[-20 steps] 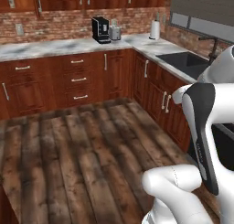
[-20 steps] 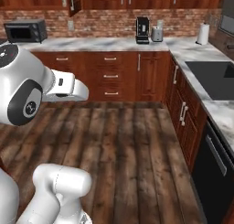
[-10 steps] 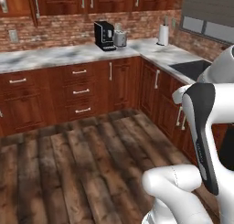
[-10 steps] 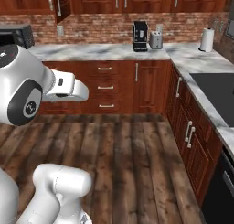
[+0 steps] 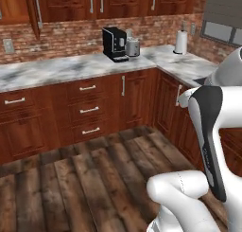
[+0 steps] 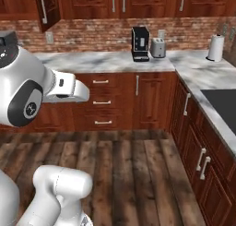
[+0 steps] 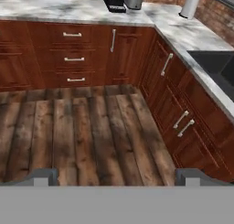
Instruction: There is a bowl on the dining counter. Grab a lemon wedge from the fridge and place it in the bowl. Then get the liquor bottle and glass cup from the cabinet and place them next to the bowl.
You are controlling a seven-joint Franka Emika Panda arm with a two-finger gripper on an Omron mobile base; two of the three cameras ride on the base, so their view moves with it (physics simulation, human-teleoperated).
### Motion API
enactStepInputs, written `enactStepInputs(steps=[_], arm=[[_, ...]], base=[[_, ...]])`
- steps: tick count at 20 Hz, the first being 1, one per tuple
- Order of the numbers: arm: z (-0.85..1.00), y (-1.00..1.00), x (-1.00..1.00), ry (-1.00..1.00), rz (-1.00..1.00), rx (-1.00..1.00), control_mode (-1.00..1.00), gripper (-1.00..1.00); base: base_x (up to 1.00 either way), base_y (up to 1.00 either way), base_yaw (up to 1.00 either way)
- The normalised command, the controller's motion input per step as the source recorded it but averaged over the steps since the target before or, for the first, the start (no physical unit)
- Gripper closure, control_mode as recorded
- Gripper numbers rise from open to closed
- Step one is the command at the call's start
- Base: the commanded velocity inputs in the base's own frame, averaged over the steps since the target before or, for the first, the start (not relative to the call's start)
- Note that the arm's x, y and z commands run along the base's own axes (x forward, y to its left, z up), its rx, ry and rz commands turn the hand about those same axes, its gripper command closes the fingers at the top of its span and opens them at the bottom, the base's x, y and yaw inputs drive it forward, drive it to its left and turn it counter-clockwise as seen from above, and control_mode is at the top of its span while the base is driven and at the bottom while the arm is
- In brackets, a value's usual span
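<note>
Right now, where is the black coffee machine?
The black coffee machine stands on the marble counter against the brick wall, near the corner. A small silver toaster sits just to its right, and the paper towel roll stands farther right.

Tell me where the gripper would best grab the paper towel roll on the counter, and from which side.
Grip the paper towel roll around its middle, coming in level from the open floor side. It stands upright as a plain white cylinder near the counter corner, with the brick wall close behind. Whether the open gripper spans it is uncertain.

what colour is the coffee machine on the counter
Black, clearest in the right base view: coffee machine.
</note>
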Motion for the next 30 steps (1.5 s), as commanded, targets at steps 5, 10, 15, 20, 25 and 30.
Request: enactStepInputs(steps=[5, 10, 15, 20, 25, 30], arm=[[0.00, 0.00, 0.00, 0.00, 0.00, 0.00, 1.00, -1.00], [0.00, 0.00, 0.00, 0.00, 0.00, 0.00, 1.00, -1.00], [0.00, 0.00, 0.00, 0.00, 0.00, 0.00, 1.00, -1.00], [0.00, 0.00, 0.00, 0.00, 0.00, 0.00, 1.00, -1.00], [0.00, 0.00, 0.00, 0.00, 0.00, 0.00, 1.00, -1.00], [0.00, 0.00, 0.00, 0.00, 0.00, 0.00, 1.00, -1.00]], base=[[1.00, 0.53, -0.07], [1.00, 0.71, -0.07], [0.73, 0.91, -0.06], [0.41, 0.95, -0.04], [0.14, 0.91, -0.03], [0.01, 0.85, -0.01]])
